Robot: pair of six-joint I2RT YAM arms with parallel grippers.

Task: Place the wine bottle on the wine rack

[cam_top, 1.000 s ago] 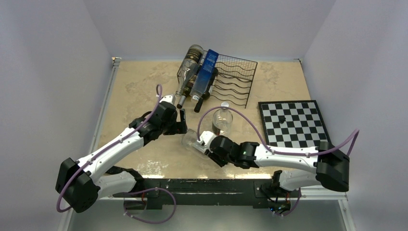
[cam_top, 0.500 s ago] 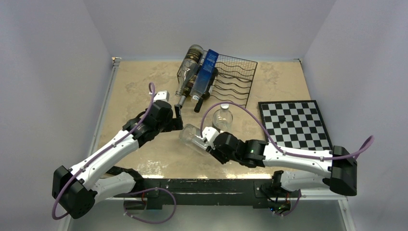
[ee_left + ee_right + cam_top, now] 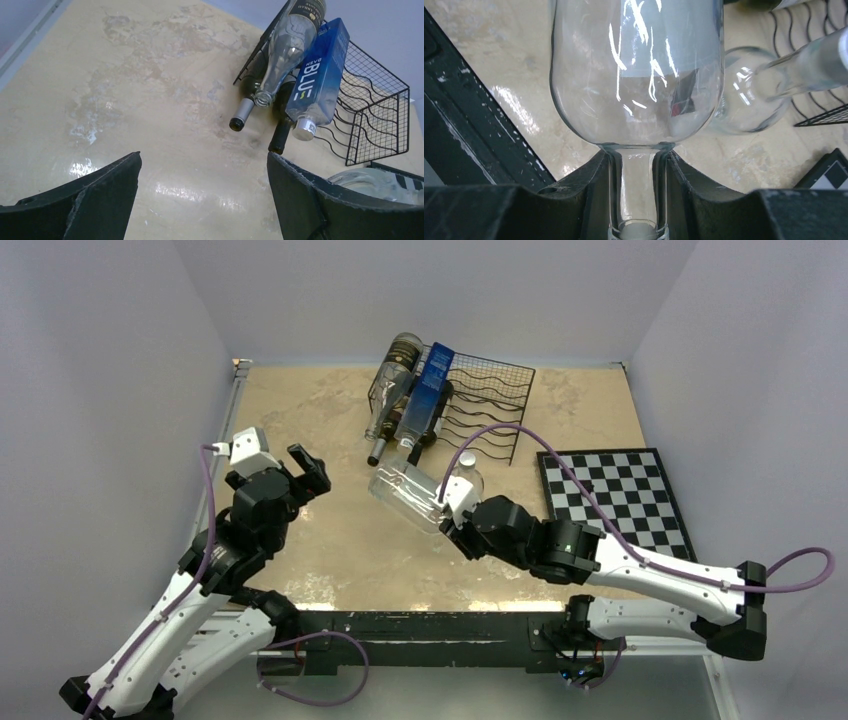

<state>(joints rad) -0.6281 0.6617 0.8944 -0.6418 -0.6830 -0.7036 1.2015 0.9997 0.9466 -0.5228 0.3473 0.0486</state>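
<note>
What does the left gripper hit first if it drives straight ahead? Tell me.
Probably the bare table, short of the bottle necks sticking out of the rack. The open left gripper tilts down toward it, though depth is unclear.

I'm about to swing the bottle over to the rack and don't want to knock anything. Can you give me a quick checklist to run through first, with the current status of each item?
1. Grip: the right gripper is shut on the neck of the clear bottle: ok.
2. The left gripper is out of the way, open and empty, off to the left: ok.
3. Free cradle: the right side of the wine rack is bare: ok.
4. Clear path: an upright bottle stands right beside the held one and could be knocked: not ok.
5. Whether the stacked bottles on the rack's left side are settled: cannot tell.
</note>
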